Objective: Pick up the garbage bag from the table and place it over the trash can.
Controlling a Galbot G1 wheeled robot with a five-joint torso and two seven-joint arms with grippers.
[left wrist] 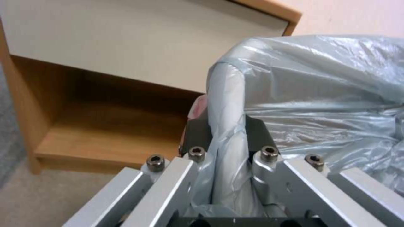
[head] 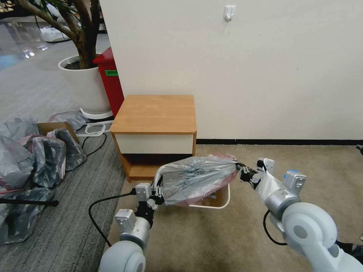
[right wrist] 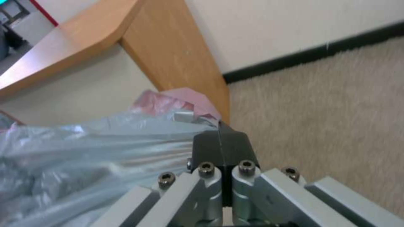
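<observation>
While the thin, crinkly, translucent grey plastic garbage bag with its pink-tinged rim (head: 196,179) hung stretched between the two arms, its long axis ran straight from the left gripper (head: 158,191) to the right gripper (head: 241,172), directly above the small cream-beige rectangular plastic trash can with a rolled rim (head: 223,200) on the beige carpet (head: 302,158). The left jaws were clenched on a bag-wrapped length of the bin's rim, film bunched between the dark pads, so that end looked already hooked on; the right jaws were pressed tight together on a gathered pinch of the bag's edge, held off the bin's far side and slightly higher. By my reading, the coming move turned on the right end: the uncovered rim lay below and a little inward of those jaws, so the film would have to be drawn outward and down over that corner. The plastic looked slippery and taut, wrinkled in long radiating folds, likely to tear or slip if overstretched. Beyond both jaws stood the boxy wooden desk with orange-brown top and white drawer front (head: 155,113), its top bare.
</observation>
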